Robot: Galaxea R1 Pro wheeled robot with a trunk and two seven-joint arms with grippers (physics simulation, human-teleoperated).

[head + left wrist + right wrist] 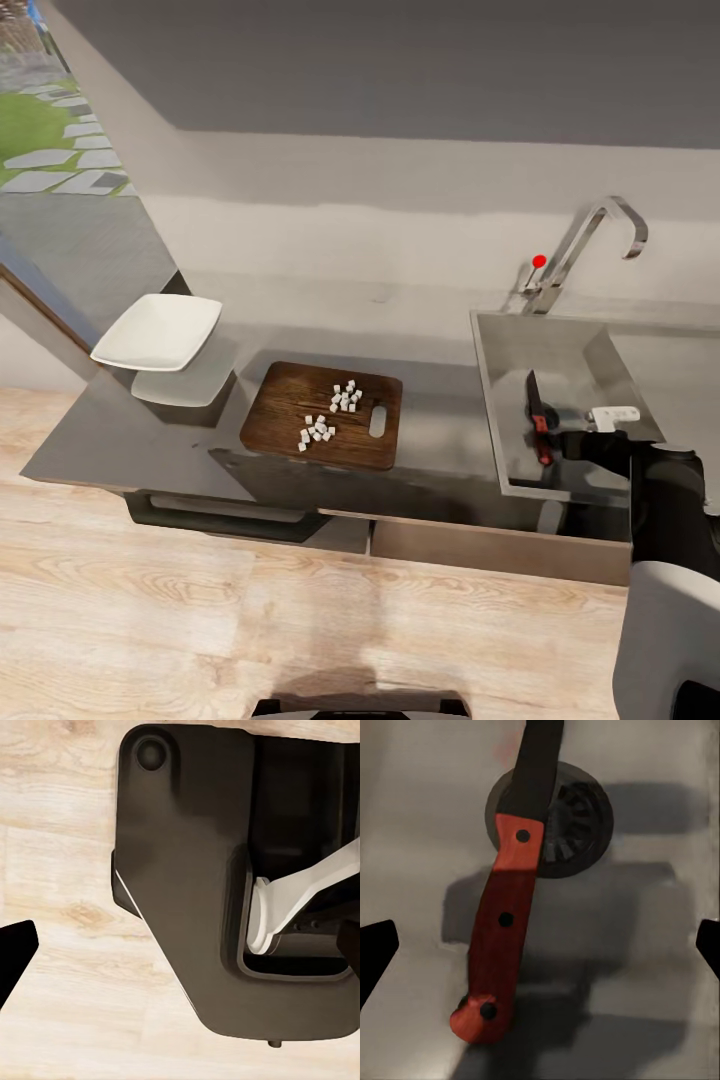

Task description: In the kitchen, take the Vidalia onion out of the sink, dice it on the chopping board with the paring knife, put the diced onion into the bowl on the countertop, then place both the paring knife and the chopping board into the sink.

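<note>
Orange-red paring knife (502,907) unlabelled, across sink (500,400) drain (574,817)

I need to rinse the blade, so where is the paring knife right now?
In the head view the paring knife lies in the sink at the right, below the tap; the right wrist view shows its blade over the drain.

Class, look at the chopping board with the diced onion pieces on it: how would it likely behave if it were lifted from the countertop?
The chopping board looks like thick wood, so probably rigid, not floppy. The loose onion pieces on top would likely slide off if it tilts. It lies flat on the glossy countertop, so getting fingers under an edge may be awkward; the slot handle might help.
</note>
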